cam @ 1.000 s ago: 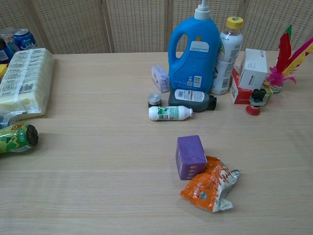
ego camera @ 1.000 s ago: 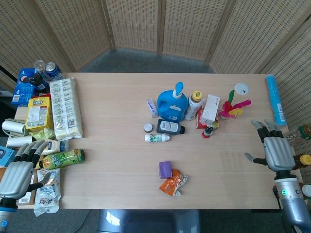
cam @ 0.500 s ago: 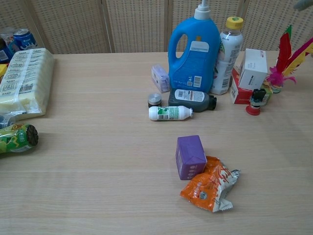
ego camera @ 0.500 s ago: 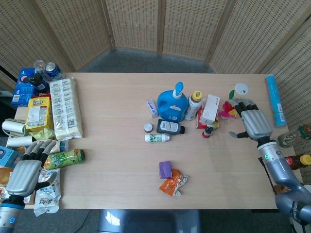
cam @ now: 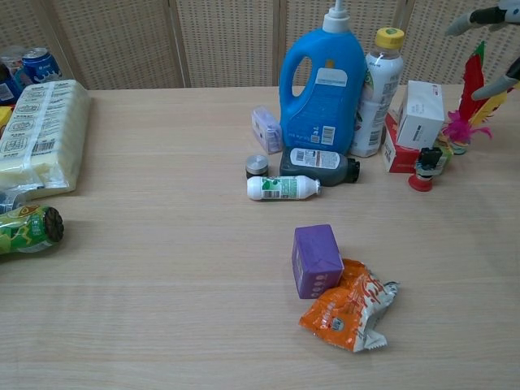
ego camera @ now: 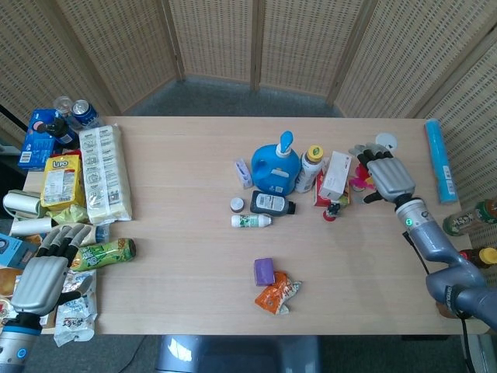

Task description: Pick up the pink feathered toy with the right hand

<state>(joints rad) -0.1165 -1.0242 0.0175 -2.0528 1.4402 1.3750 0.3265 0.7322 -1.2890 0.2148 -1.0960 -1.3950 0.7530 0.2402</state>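
Note:
The pink feathered toy stands at the table's far right, with red and yellow feathers rising from a pink tuft, next to a white box. In the head view my right hand hovers over the toy and hides most of its feathers. In the chest view its fingers spread above the feather tips and the thumb sits below, across the feathers; nothing is held. My left hand lies with fingers apart at the table's front left corner, holding nothing.
A blue detergent bottle, a yellow-capped bottle and a small red figure crowd the toy's left side. A blue tube lies at the right edge. A purple box and an orange snack bag lie front centre.
My right hand has travelled from the table's right front edge up and leftward to hover over the toy's feathers. The left hand has barely shifted.

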